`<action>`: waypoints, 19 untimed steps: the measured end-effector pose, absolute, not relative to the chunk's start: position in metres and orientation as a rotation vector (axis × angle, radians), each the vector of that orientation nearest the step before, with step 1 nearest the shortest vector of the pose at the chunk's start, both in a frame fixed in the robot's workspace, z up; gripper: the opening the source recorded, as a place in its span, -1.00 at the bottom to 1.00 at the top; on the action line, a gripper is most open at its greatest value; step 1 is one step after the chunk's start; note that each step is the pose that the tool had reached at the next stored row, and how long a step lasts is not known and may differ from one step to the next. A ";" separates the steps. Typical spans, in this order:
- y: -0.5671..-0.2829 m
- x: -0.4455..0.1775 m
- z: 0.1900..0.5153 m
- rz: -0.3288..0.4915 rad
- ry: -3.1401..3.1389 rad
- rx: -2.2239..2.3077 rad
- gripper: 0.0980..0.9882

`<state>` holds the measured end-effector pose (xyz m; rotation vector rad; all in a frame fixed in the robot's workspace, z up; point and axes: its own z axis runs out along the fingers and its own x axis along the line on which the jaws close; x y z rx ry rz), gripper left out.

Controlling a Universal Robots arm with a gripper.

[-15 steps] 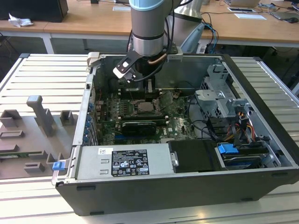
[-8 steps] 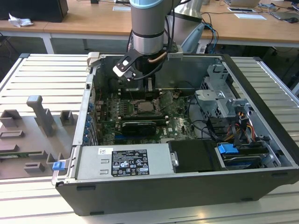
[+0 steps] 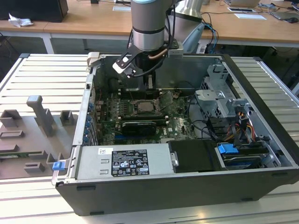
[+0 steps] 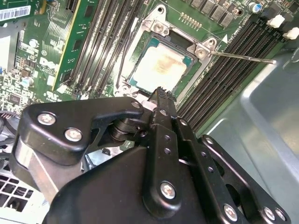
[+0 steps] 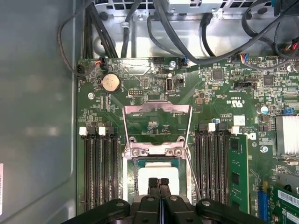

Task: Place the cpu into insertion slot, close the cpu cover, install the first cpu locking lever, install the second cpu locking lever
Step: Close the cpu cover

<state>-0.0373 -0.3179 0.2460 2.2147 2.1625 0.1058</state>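
The gripper [image 5: 159, 182] is poised low over the cpu [image 4: 163, 65], between its middle and the hinge. Its 2 fingers are clenched together on nothing, and I cannot tell whether they are touching the chip. The cpu is lying flat in the insertion slot [image 5: 131, 179], with memory slots [image 5: 100, 172] on the slot's near and far sides. The cpu cover [image 5: 156, 109] is lying open, folded back toward the exterior view's right, so closing it looks like the step in hand. Doing that well, I judge, means pushing the cover's free bar around its hinge, not scraping the chip's top, and staying clear of the thin locking lever [image 4: 243, 57] jutting out beside the slot.
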 end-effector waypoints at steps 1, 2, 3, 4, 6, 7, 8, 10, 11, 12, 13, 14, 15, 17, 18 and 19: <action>-0.318 -0.037 0.247 0.106 2.163 2.215 -0.98; -0.318 -0.037 0.248 0.106 2.162 2.215 -0.98; -0.318 -0.037 0.249 0.106 2.162 2.215 -0.98; -0.318 -0.037 0.251 0.106 2.163 2.215 -0.98; -0.318 -0.037 0.254 0.106 2.162 2.215 -0.98; -0.318 -0.037 0.255 0.106 2.163 2.215 -0.98; -0.318 -0.037 0.256 0.106 2.162 2.215 -0.98; -0.318 -0.037 0.257 0.106 2.163 2.215 -0.98; -0.318 -0.037 0.257 0.106 2.163 2.215 -0.98; -0.318 -0.037 0.258 0.106 2.162 2.215 -0.98; -0.318 -0.037 0.258 0.105 2.163 2.215 -0.98; -0.318 -0.037 0.259 0.106 2.163 2.215 -0.98; -0.318 -0.037 0.260 0.106 2.163 2.215 -0.98; -0.318 -0.037 0.262 0.106 2.163 2.215 -0.98; -0.318 -0.036 0.262 0.106 2.162 2.215 -0.98; -0.318 -0.032 0.262 0.106 2.163 2.215 -0.98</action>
